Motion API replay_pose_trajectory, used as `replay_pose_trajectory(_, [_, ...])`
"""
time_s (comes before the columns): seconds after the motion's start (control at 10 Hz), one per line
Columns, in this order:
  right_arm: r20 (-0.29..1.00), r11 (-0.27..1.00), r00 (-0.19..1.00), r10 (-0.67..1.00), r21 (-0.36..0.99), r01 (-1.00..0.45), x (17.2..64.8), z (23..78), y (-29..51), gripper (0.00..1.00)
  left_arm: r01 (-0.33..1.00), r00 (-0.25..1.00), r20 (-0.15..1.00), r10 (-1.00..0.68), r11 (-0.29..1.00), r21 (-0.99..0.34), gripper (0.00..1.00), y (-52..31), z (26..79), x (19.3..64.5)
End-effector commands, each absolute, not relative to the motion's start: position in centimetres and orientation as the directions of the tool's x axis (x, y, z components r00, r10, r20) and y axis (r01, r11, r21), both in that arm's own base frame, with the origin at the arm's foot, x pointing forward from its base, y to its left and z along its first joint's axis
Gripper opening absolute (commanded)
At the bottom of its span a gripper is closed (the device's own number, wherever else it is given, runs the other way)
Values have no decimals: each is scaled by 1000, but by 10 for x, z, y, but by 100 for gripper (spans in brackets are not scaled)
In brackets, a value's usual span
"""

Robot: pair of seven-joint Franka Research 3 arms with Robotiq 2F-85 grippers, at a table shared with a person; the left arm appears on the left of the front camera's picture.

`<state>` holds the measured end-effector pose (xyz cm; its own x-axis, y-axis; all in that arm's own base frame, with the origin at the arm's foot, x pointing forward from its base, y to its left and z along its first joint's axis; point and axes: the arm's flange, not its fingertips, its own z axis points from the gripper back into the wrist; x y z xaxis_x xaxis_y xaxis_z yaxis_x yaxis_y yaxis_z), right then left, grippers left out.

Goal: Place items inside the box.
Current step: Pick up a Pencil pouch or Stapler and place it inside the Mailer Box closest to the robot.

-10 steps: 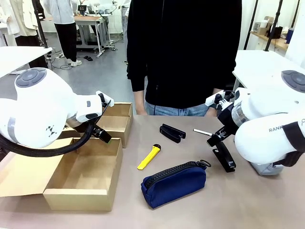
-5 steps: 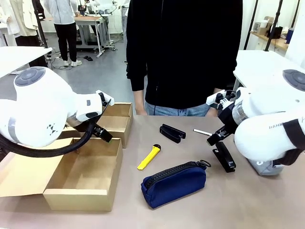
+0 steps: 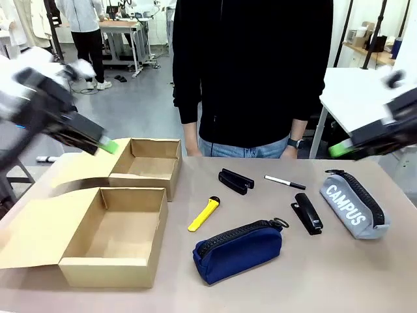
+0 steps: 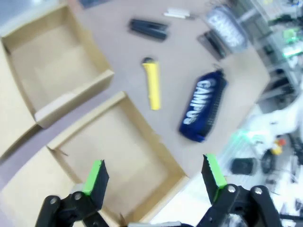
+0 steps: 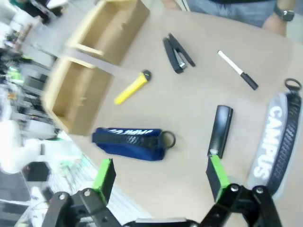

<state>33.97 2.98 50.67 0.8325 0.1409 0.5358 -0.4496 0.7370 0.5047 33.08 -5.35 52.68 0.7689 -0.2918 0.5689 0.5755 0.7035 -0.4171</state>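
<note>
So left gripper (image 4: 154,177) and right gripper (image 5: 161,175) both hang wide open, holding nothing. Navy pouch (image 3: 238,251), knife (image 3: 204,214), stapler (image 3: 307,213), clip (image 3: 236,182) and pen (image 3: 285,182) all lie on the table (image 3: 326,280) right of the open box (image 3: 111,272).

Left end effector (image 4: 154,170) and right end effector (image 5: 161,172) gape.

1. "CAMPUS" in white capitals runs along the side of the grey pouch (image 3: 352,207). I can read it from the front and from my right wrist.
2. "CAMPUS" in white capitals is also on the navy pouch (image 4: 203,106), read from my left wrist.
</note>
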Motion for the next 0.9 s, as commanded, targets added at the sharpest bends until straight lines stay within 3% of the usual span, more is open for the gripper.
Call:
replay_pose_trajectory(0.0, [500, 640, 864, -47, 680, -359, 313, 480, -72, 100, 493, 846, 516, -134, 565, -662, 100, 36, 515, 345])
replay_pose_trajectory(0.2, [423, 511, 815, -397, 839, -187, 282, 447, -160, 100, 347, 897, 427, 115, 413, -842, 100, 139, 494, 358])
replay_pose_trajectory(0.3, [378, 442, 771, -513, 886, -141, 264, 428, -196, 100, 298, 893, 380, 242, 316, -901, 100, 149, 472, 351])
replay_pose_trajectory(0.5, [307, 348, 696, -649, 933, -88, 244, 401, -236, 100, 257, 845, 314, 433, 187, -948, 100, 163, 435, 327])
replay_pose_trajectory(0.7, [312, 379, 609, -729, 925, -21, 238, 386, -238, 100, 143, 821, 244, 516, 228, -963, 100, 144, 423, 341])
replay_pose_trajectory(0.8, [262, 346, 683, -682, 938, -14, 232, 401, -268, 100, 199, 851, 265, 454, 188, -962, 100, 186, 424, 323])
